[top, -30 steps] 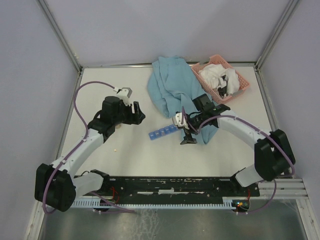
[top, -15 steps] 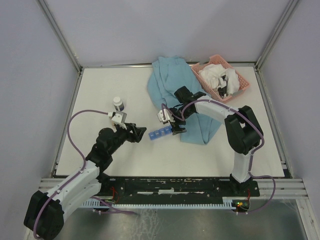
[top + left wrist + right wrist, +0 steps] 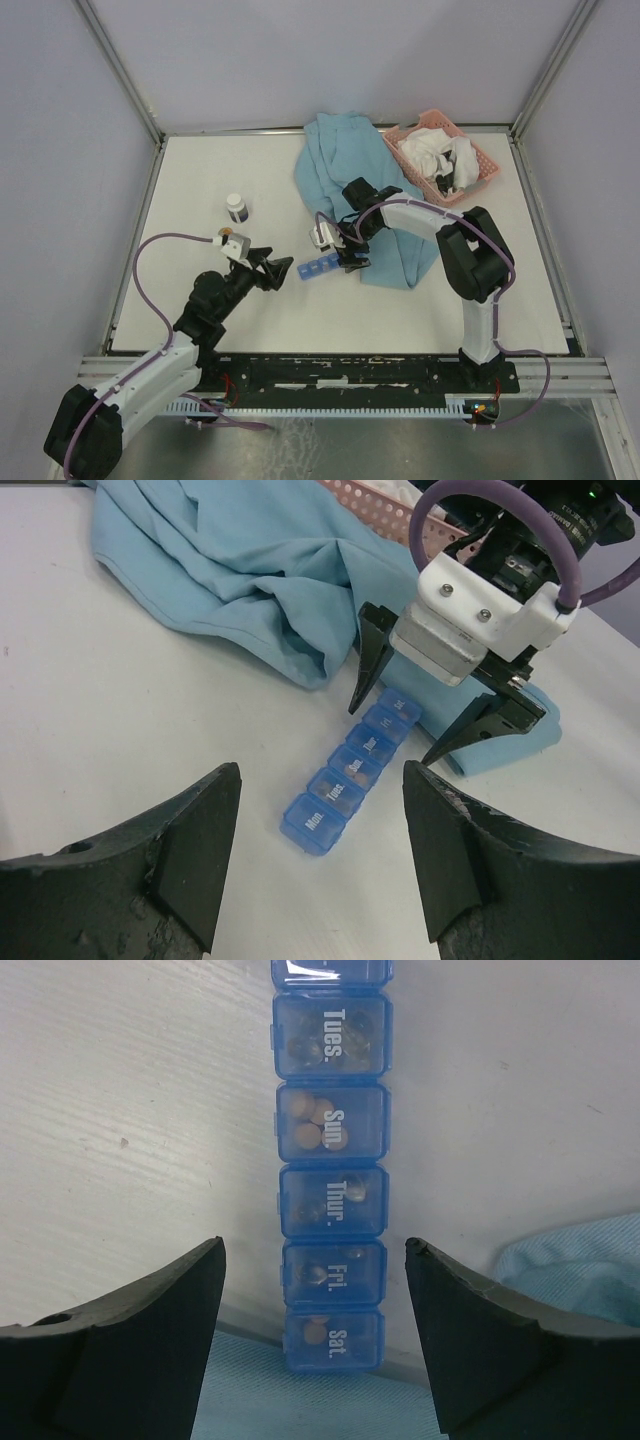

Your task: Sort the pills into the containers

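The blue pill-organiser strip (image 3: pixel 320 269) lies on the white table with its lids closed. It also shows in the left wrist view (image 3: pixel 350 771) and the right wrist view (image 3: pixel 332 1170). Tan pills (image 3: pixel 317 1123) show through the lids of several compartments. My left gripper (image 3: pixel 277 272) is open and empty, just left of the strip's "Mon." end. My right gripper (image 3: pixel 352 262) is open and empty, hovering over the strip's "Sat." end, one finger on each side. That end rests against the edge of the blue cloth (image 3: pixel 345 165).
A white pill bottle (image 3: pixel 237 208) with a dark band stands at the left back. A pink mesh basket (image 3: pixel 443 155) with white items sits at the back right. The blue cloth spreads from the back centre toward the right arm.
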